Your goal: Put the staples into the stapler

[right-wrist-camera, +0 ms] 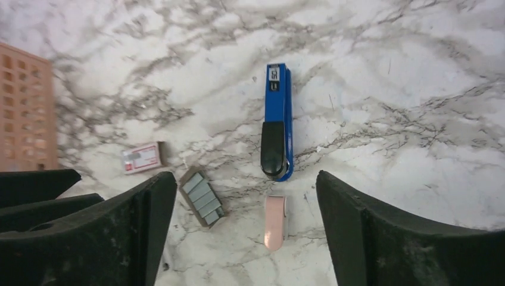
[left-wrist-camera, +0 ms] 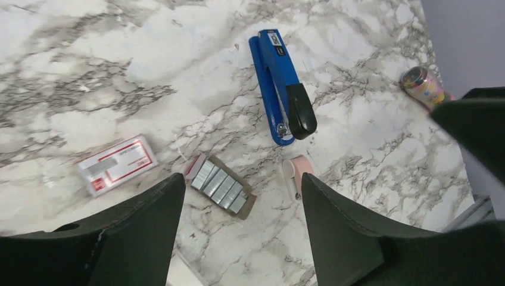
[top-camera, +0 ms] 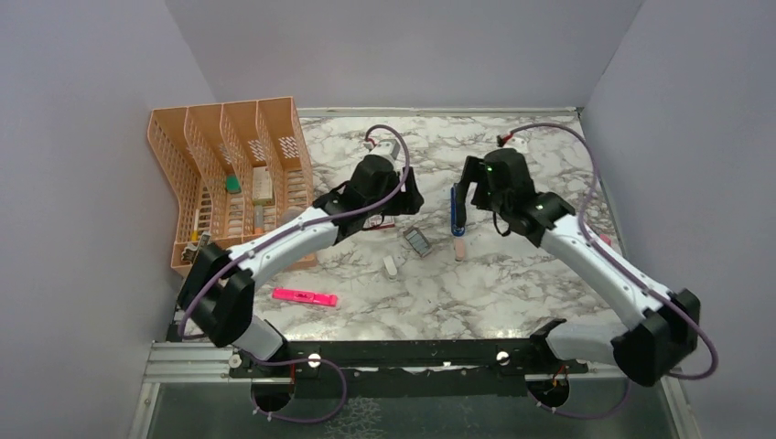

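The blue stapler [top-camera: 457, 212] with black ends lies closed on the marble table, also seen in the left wrist view [left-wrist-camera: 280, 89] and the right wrist view [right-wrist-camera: 278, 122]. The silvery staples [top-camera: 417, 240] sit in a small brown tray to its left [left-wrist-camera: 221, 186] [right-wrist-camera: 202, 196]. The red-and-white box [left-wrist-camera: 117, 164] [right-wrist-camera: 142, 157] lies further left. My left gripper [top-camera: 392, 199] [left-wrist-camera: 243, 182] is open and empty above the tray. My right gripper [top-camera: 471, 187] [right-wrist-camera: 245, 177] is open and empty above the stapler's near end.
A peach-pink piece [top-camera: 459, 247] [right-wrist-camera: 274, 221] lies just below the stapler. A white capsule piece [top-camera: 391, 266] and a pink highlighter [top-camera: 305, 297] lie nearer me. An orange organizer [top-camera: 229, 174] stands at the left. A colourful small roll [left-wrist-camera: 423, 86] lies at the right.
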`<control>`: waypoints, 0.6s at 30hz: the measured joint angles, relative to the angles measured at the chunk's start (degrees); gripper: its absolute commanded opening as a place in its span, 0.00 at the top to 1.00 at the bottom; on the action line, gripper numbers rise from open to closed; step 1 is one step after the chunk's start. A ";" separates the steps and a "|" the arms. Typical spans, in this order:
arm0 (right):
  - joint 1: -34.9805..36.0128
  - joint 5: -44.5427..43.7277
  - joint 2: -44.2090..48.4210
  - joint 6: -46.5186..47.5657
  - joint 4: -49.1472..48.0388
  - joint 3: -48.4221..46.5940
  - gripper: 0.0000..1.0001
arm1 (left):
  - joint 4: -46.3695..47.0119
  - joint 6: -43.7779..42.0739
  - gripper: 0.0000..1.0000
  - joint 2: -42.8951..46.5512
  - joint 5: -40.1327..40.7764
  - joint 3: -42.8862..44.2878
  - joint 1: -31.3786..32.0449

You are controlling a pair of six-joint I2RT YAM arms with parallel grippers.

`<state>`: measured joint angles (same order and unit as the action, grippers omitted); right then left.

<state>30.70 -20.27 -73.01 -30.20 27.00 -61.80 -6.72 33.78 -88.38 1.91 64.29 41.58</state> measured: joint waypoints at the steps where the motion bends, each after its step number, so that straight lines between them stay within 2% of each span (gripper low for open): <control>1: 0.00 -0.11 2.95 0.22 0.11 0.04 0.00 | -0.48 -0.33 0.24 2.64 1.11 -1.18 0.00; 5: 0.00 -1.38 13.66 0.74 1.57 0.24 0.00 | -4.63 -2.21 0.17 14.34 6.67 -4.76 0.00; 9: 0.00 -4.83 20.94 1.31 5.92 -0.09 0.00 | -8.76 -3.32 0.05 25.18 11.72 -6.45 0.02; 18: 0.00 -11.54 30.45 5.66 10.21 -7.72 0.00 | -20.92 -4.76 0.02 46.47 23.65 -6.73 0.02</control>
<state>30.70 -31.81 -42.57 -24.53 37.21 -69.52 -27.64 29.02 -41.91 25.56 57.56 41.60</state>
